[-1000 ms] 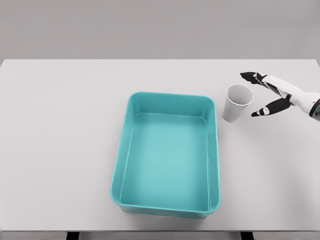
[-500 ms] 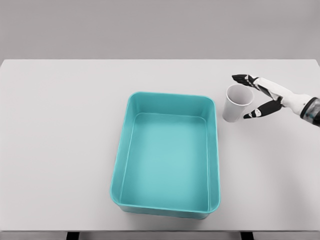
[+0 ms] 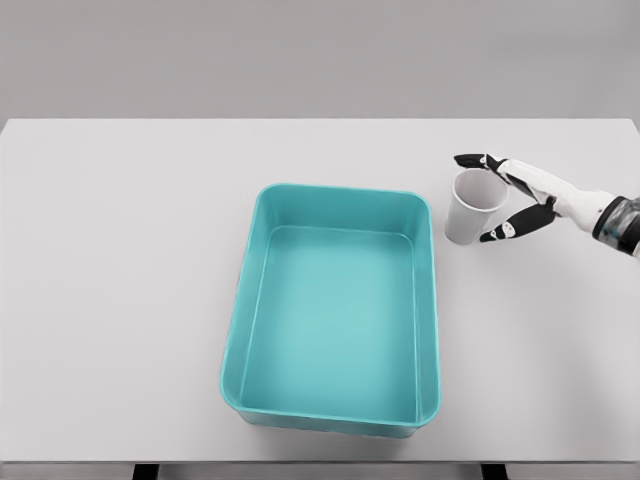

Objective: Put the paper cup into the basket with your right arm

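right hand [image 3: 510, 195] wide open around cup [image 3: 474, 206], no grip yet | cup upright right of basket [image 3: 335, 425] | close evenly mid-wall, avoid tipping

Table [image 3: 120, 300]: broad, matte, pale grey-white top, filling most of the view edge to edge. Far edge runs straight across the upper part of the frame. Near edge visible along the bottom, with two dark supports [image 3: 145, 470] showing just below it, one toward each side. Wall [image 3: 300, 55]: plain flat grey behind the table, no seams or windows. Light: soft, even, diffuse; only faint shadows on the tabletop.
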`<state>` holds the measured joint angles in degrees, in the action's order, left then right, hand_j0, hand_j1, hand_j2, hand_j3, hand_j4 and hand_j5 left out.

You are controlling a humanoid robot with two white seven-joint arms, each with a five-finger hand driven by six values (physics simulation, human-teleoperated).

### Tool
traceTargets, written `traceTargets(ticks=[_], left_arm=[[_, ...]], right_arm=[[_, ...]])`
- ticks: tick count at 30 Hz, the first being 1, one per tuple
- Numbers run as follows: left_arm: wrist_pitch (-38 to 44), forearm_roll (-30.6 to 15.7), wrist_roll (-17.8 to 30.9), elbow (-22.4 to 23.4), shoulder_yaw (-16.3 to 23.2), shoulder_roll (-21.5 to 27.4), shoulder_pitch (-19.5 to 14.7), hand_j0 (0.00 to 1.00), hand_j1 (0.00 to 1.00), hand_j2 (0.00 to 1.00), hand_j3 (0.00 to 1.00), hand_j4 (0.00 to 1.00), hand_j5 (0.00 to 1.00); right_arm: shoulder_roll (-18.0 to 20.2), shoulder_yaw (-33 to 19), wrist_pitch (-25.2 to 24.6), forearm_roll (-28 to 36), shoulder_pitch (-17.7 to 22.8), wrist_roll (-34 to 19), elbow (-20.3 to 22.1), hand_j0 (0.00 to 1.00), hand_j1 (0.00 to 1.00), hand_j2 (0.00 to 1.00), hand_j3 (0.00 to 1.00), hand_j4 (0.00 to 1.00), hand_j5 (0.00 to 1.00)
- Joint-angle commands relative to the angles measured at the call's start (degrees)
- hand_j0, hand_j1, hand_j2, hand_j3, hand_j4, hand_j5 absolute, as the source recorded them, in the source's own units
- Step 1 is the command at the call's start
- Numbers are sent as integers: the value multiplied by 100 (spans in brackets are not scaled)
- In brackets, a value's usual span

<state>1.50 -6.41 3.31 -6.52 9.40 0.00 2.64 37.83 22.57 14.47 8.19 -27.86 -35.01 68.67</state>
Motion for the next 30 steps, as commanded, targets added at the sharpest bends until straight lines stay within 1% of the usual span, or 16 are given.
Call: traceTargets(ticks=[1, 14, 16, 17, 19, 21, 22, 28, 30], left_arm=[[0, 0, 3, 2, 0, 0, 0, 100, 100, 100, 100, 100, 100], [0, 0, 3, 2, 0, 0, 0, 100, 100, 100, 100, 100, 100], [0, 0, 3, 2, 0, 0, 0, 100, 100, 100, 100, 100, 100], [0, 0, 3, 2, 0, 0, 0, 100, 100, 100, 100, 100, 100], [0, 0, -6, 2, 0, 0, 0, 100, 100, 100, 100, 100, 100], [0, 0, 3, 2, 0, 0, 0, 100, 100, 100, 100, 100, 100], [0, 0, 3, 2, 0, 0, 0, 100, 100, 100, 100, 100, 100], [0, 0, 3, 2, 0, 0, 0, 100, 100, 100, 100, 100, 100], [0, 0, 3, -7, 0, 0, 0, 100, 100, 100, 100, 100, 100]], right_arm=[[5, 2, -5, 34, 0, 1, 14, 100, 100, 100, 100, 100, 100], [-39, 2, -14, 34, 0, 1, 41, 100, 100, 100, 100, 100, 100], [-39, 2, -23, 34, 0, 1, 41, 99, 99, 99, 99, 99, 99], [-39, 2, -23, 34, 0, 1, 41, 94, 94, 94, 94, 94, 94], [-31, 2, -23, 34, 0, 1, 41, 87, 87, 87, 87, 87, 87], [-39, 2, -32, 34, 0, 1, 41, 79, 79, 79, 79, 79, 79], [-39, 2, -32, 34, 0, 1, 41, 78, 78, 78, 78, 78, 78], [-39, 2, -14, 34, 0, 1, 58, 76, 76, 76, 76, 76, 76], [-30, -16, -14, 34, 0, 1, 129, 75, 75, 75, 75, 75, 75]])
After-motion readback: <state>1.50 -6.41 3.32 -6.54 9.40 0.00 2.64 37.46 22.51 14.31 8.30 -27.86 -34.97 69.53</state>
